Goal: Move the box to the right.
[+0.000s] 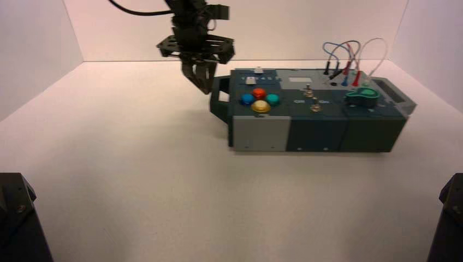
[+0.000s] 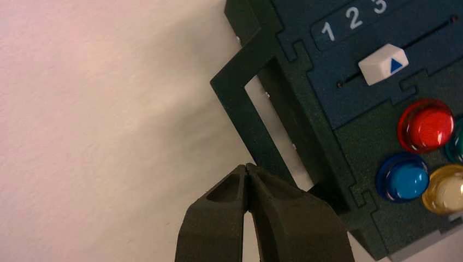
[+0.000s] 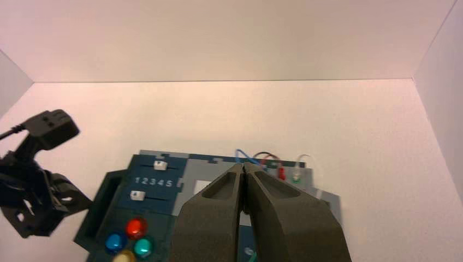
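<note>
The box (image 1: 316, 117) lies on the white table right of centre, with its light grey section (image 1: 261, 134) at its left front. It carries red (image 1: 259, 93), blue (image 1: 247, 99), teal (image 1: 272, 99) and yellow (image 1: 260, 106) buttons, toggle switches (image 1: 308, 91), a green knob (image 1: 362, 97) and looping wires (image 1: 349, 54). My left gripper (image 1: 203, 87) is shut and empty, with its tips right beside the box's left handle (image 1: 219, 101). In the left wrist view the gripper (image 2: 248, 166) lies at the handle's (image 2: 240, 103) outer bar; I cannot tell if they touch. My right gripper (image 3: 243, 165) is shut and empty, held high in front of the box (image 3: 164, 185).
White walls enclose the table at the back and both sides; the right wall (image 1: 437, 54) stands a short way beyond the box's right end. Dark arm bases sit at the front left (image 1: 16, 218) and front right (image 1: 450, 218) corners. A white slider (image 2: 383, 64) sits below the numbers 1 2 3.
</note>
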`<control>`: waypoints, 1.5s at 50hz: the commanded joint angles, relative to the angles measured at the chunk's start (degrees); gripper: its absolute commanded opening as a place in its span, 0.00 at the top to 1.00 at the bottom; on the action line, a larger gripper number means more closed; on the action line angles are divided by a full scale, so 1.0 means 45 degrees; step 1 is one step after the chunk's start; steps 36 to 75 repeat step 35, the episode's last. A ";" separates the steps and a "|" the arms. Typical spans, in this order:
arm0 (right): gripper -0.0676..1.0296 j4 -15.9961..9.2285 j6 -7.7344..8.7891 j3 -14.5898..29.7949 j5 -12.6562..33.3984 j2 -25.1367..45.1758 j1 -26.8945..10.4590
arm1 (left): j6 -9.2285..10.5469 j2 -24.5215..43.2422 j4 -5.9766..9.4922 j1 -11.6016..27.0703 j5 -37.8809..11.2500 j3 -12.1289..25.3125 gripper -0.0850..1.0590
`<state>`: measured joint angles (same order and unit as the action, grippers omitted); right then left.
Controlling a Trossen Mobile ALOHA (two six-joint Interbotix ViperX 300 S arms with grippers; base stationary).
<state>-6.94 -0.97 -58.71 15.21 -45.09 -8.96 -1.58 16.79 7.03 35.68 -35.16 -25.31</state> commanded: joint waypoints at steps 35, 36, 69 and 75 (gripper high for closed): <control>0.96 -0.0195 0.0000 0.0313 -0.0215 0.0566 -0.0664 | 0.0000 -0.2852 -0.0313 0.0234 -0.0723 -0.0840 0.95; 0.96 -0.0195 0.0000 0.0313 -0.0215 0.0566 -0.0664 | 0.0000 -0.2852 -0.0313 0.0234 -0.0723 -0.0840 0.95; 0.96 -0.0195 0.0000 0.0313 -0.0215 0.0566 -0.0664 | 0.0000 -0.2852 -0.0313 0.0234 -0.0723 -0.0840 0.95; 0.96 -0.0195 0.0000 0.0313 -0.0215 0.0566 -0.0664 | 0.0000 -0.2852 -0.0313 0.0234 -0.0723 -0.0840 0.95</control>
